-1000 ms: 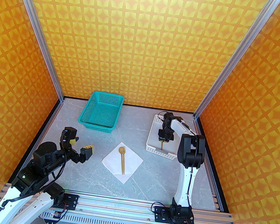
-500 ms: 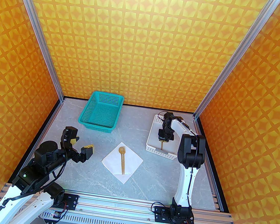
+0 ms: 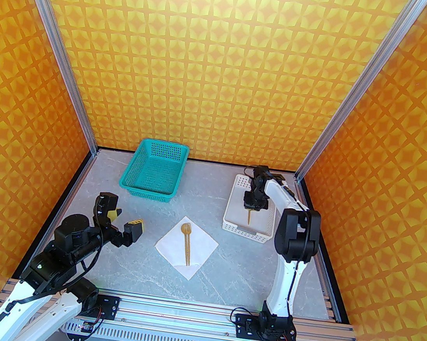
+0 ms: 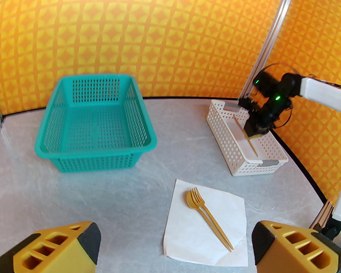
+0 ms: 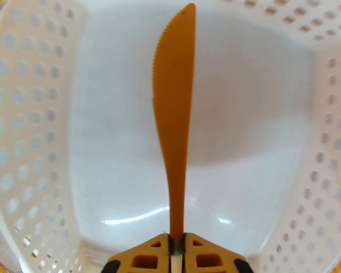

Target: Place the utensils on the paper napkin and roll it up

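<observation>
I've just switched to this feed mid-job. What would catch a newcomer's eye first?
First, the right tool, shut on the handle of a tan serrated knife, holds its blade over the floor of the white perforated basket at the far right. Next, the fork and spoon lie together on the white napkin at the table's centre, with the left tool open to its left.

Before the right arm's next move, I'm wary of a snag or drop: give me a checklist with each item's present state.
1. Right tool shut on the knife: ok.
2. Knife raised above the white basket's walls: not ok, it is between them.
3. Fork and spoon lying on the napkin: ok.
4. Bare napkin beside them for the knife: ok.
5. Left tool open, off the napkin: ok.
</observation>
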